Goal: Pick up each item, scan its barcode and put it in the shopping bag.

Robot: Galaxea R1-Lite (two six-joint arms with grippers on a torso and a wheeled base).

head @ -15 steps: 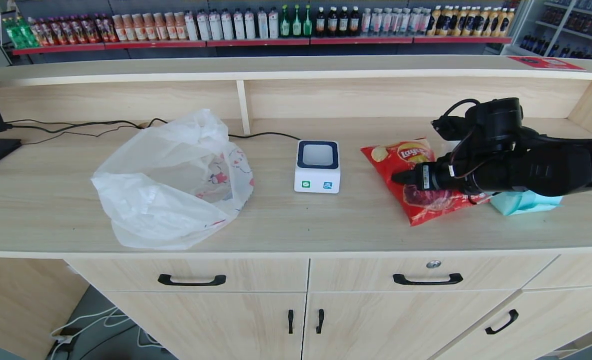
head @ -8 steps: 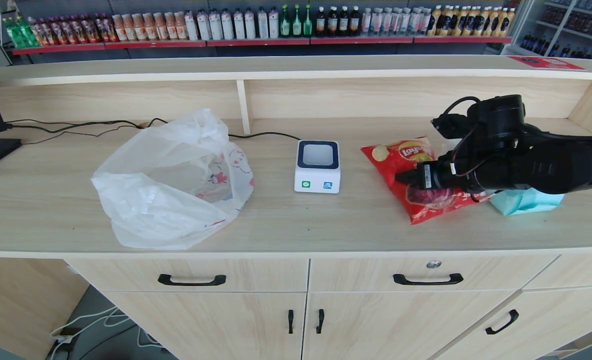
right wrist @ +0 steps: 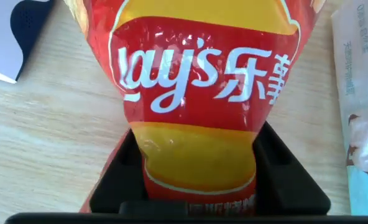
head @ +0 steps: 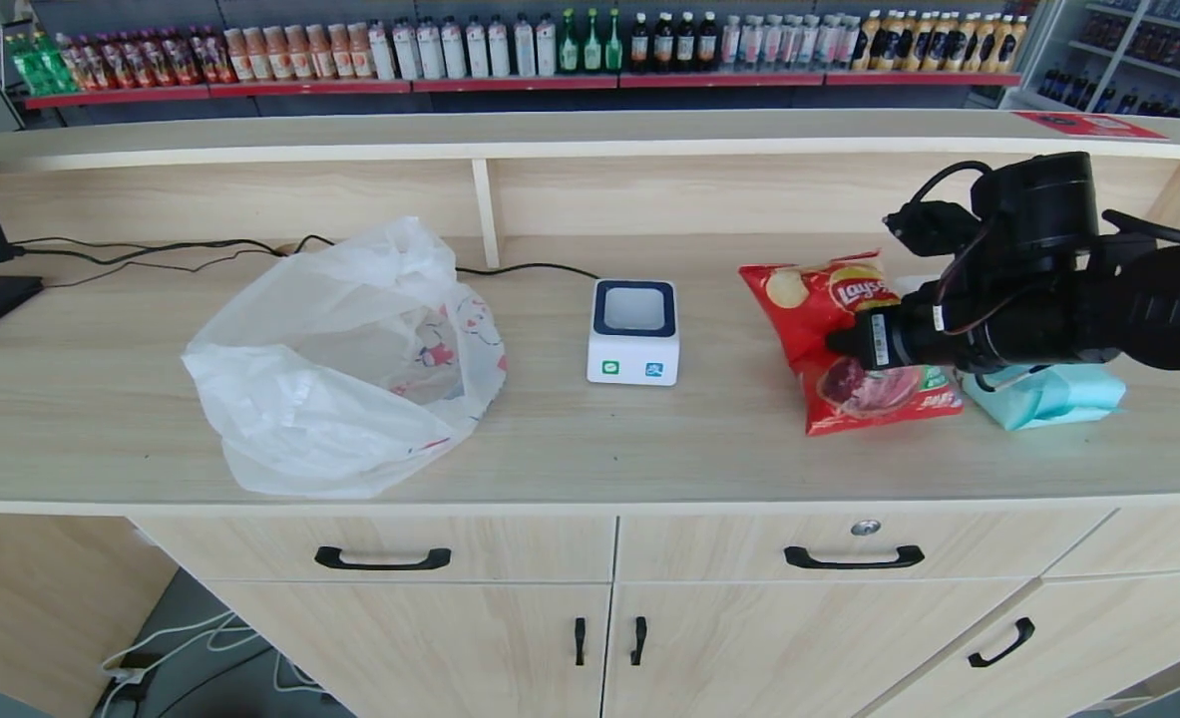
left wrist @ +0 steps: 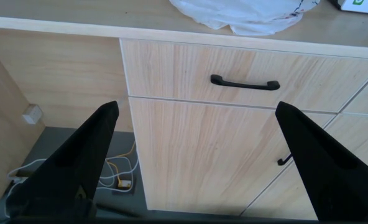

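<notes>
In the head view, the right pincer [head: 837, 340] is closed on the red chips bag [head: 827, 299] near the bag's middle. The bag stands tilted at the right of the counter [head: 649, 444], its top end up toward the back ledge. Whether its lower end touches the counter I cannot tell. Just beside the bag, under the right arm, lies a teal packet [head: 1053, 394]. The white scanner [head: 633, 332], with its dark-framed window facing up, sits near the middle of the counter, to the left of the chips bag and apart from it. Farther left, the white plastic shopping bag [head: 345, 364] lies crumpled, its mouth turned toward the scanner. A black cable [head: 520, 267] runs along the back of the counter.

In the left wrist view, the left pincer [left wrist: 196, 124] hangs a little above counter height, its jaws spread wide and holding nothing. It faces a drawer front with a black handle [left wrist: 244, 83]. The lower edge of the shopping bag [left wrist: 246, 14] shows on the counter at the top of the view.

In the right wrist view, the right pincer's two black fingers [right wrist: 119, 171] press either side of the chips bag [right wrist: 196, 93]. The counter [right wrist: 41, 143] lies beneath, with a corner of the scanner [right wrist: 10, 37] on one side and the packet [right wrist: 361, 124] on the other.
</notes>
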